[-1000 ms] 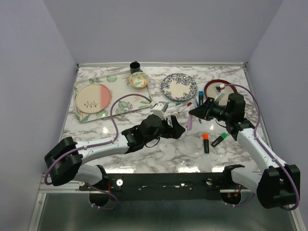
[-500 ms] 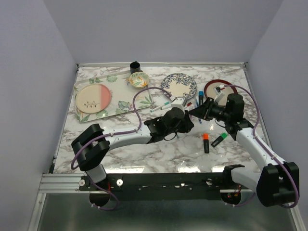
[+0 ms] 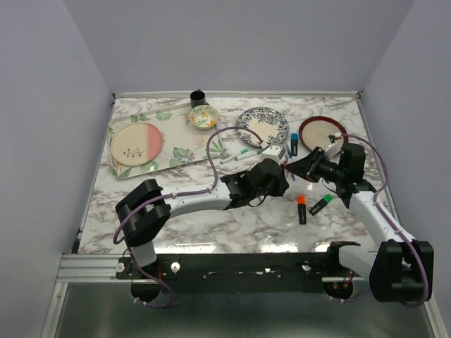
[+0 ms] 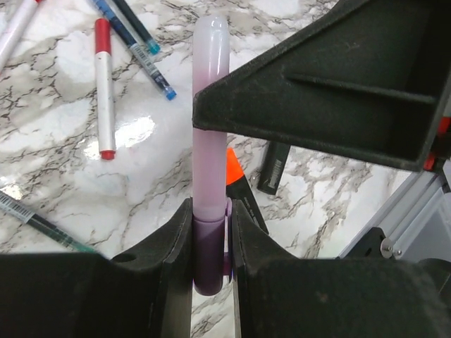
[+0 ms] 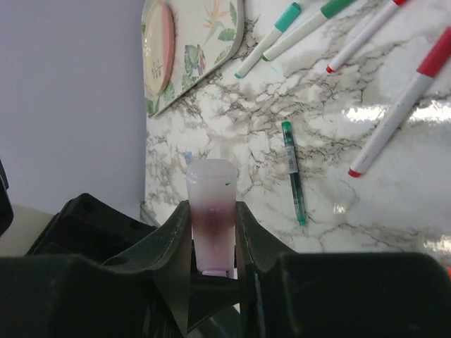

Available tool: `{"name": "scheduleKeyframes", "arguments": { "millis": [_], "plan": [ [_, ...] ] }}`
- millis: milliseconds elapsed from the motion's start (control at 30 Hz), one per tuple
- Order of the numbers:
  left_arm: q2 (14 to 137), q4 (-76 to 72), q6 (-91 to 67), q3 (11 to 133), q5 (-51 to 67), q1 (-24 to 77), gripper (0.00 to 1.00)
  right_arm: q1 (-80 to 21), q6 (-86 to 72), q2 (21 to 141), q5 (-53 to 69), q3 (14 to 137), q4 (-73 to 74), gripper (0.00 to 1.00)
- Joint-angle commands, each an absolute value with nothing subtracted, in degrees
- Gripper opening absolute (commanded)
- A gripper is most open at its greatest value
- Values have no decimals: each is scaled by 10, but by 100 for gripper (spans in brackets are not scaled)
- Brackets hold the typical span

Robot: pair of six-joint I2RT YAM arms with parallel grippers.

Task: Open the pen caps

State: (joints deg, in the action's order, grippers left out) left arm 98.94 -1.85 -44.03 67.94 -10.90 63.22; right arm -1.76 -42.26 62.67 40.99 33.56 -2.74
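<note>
A lilac highlighter pen (image 4: 210, 162) hangs above the table between both grippers. My left gripper (image 4: 210, 208) is shut on its dark purple cap end. My right gripper (image 5: 211, 210) is shut on the pale lilac pen body (image 5: 210, 184), and one of its fingers (image 4: 317, 77) crosses the pen in the left wrist view. In the top view the two grippers meet, left (image 3: 280, 179) and right (image 3: 294, 169). Other capped pens lie on the marble: an orange highlighter (image 3: 301, 208), a green one (image 3: 321, 204), a blue one (image 3: 294, 144) and thin white pens (image 3: 239, 155).
A patterned tray (image 3: 176, 151) with a pink plate (image 3: 136, 144) lies at the back left. A small bowl (image 3: 203, 117) and a black cup (image 3: 198, 98) stand behind it. A blue patterned plate (image 3: 262, 125) and a red-brown plate (image 3: 318, 130) sit at the back right.
My left arm has swung right to the right gripper and its jaws have closed on the lilac pen's cap. The right arm has shifted slightly right, still holding the pen.
</note>
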Motion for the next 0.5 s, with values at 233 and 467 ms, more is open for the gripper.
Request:
{"name": "scheduleKeyframes", "arguments": {
  "millis": [233, 467],
  "plan": [
    [967, 62, -415, 648, -60, 676, 0, 123, -462, 628, 274, 317, -65, 1],
    [886, 48, -424, 580, -126, 661, 0, 125, -436, 641, 296, 322, -65, 1]
  ]
}}
